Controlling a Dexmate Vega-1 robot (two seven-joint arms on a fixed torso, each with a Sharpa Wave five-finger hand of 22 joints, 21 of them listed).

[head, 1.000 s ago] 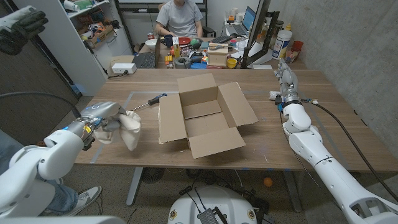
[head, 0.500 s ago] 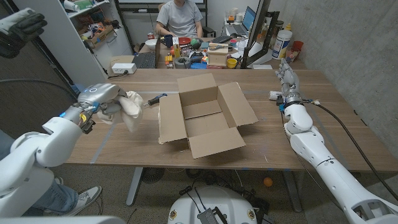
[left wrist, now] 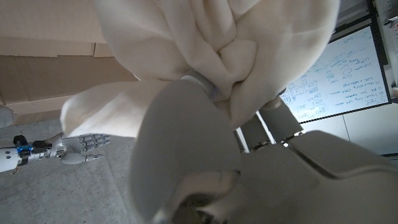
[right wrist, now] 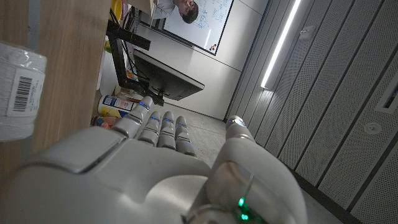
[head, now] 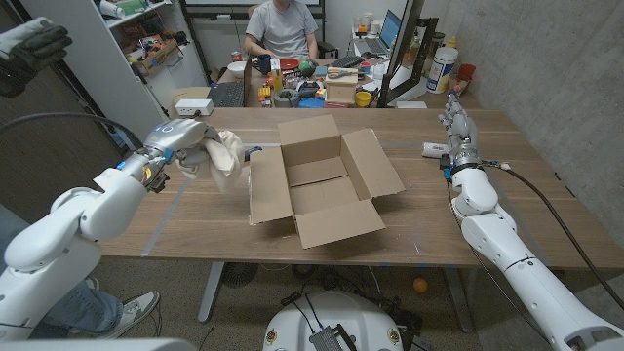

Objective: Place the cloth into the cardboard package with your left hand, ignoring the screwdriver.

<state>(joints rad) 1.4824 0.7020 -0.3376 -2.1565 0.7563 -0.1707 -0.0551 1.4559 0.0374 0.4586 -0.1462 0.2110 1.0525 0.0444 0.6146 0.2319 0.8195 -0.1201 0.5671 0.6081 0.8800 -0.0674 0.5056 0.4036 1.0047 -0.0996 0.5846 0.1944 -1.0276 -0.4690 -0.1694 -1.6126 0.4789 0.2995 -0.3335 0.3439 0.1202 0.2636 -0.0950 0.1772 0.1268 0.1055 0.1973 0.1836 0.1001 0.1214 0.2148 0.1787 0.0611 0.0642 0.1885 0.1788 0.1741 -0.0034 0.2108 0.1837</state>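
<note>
My left hand [head: 183,144] grips a bunched cream cloth [head: 225,155] and holds it in the air just left of the open cardboard package [head: 317,185]. The cloth hangs close to the package's left flap. In the left wrist view the cloth [left wrist: 205,50] bulges over my left hand [left wrist: 205,165], with the cardboard [left wrist: 43,68] behind it. A blue tip of the screwdriver [head: 253,151] peeks out from behind the cloth; the rest is hidden. My right hand [head: 456,122] stands at the table's right side with fingers straight and apart, holding nothing.
A small white roll [head: 433,149] with a barcode label [right wrist: 18,87] lies beside my right hand [right wrist: 161,162]. A person sits at a cluttered desk [head: 302,88] behind the table. White shelving [head: 127,58] stands at the back left.
My left hand has carried the cloth up and to the right, from near the table's left front toward the package's left flap. The screwdriver is now mostly covered. The right arm barely shifted.
</note>
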